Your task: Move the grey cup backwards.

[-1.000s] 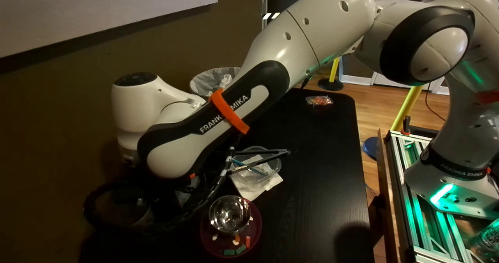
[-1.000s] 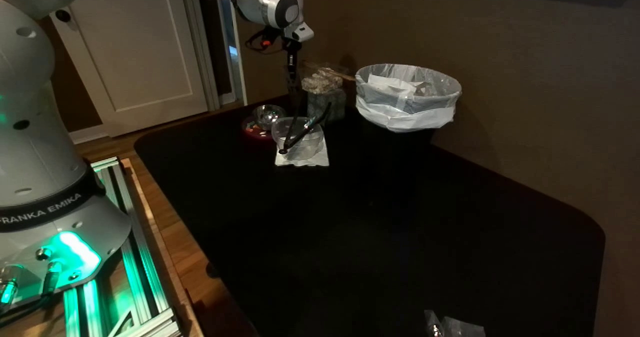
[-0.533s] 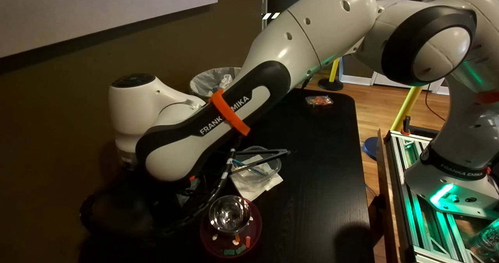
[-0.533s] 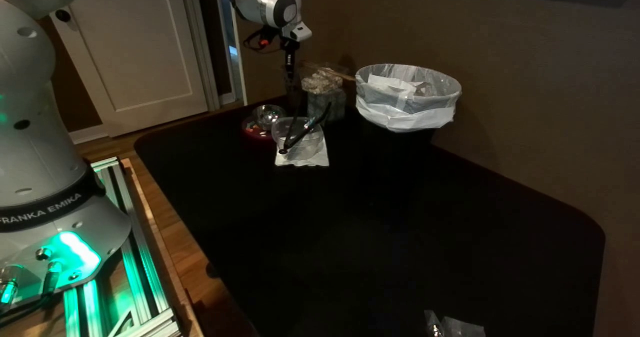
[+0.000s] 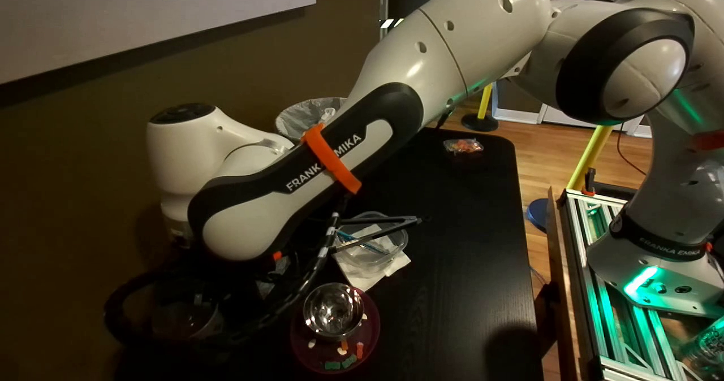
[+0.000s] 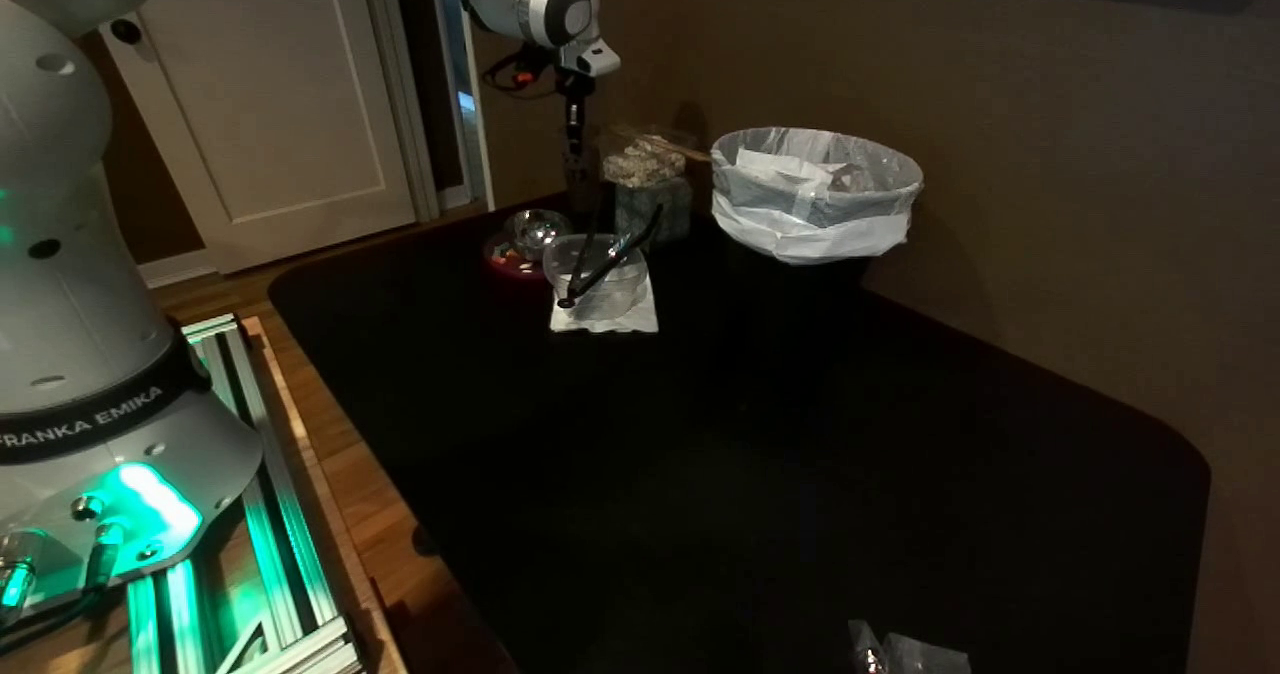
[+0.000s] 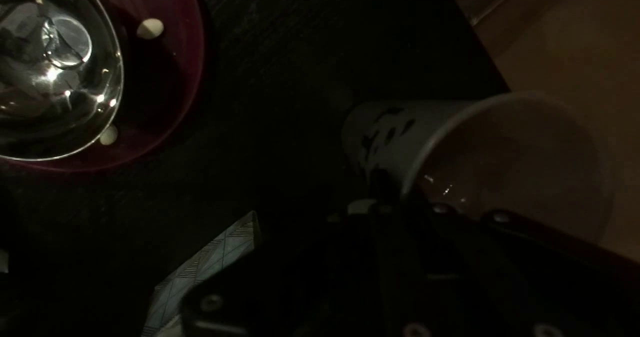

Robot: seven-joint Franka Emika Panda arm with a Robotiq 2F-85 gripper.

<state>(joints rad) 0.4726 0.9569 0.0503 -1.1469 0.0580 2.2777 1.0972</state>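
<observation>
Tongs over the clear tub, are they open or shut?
Open: in both exterior views, the arms of the tongs spread apart from their joined end.

Robot arm (image 5: 399, 107) above black table (image 5: 464, 228)

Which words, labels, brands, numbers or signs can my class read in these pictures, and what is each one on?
"FRANK … MIKA": on the forearm; the orange strap hides or cuts the letters between.
"FRANKA EMIKA": on the robot base, in both exterior views.
Unreadable: dark marks on the grey cup in the wrist view, too dim to tell whether they are writing.
</observation>
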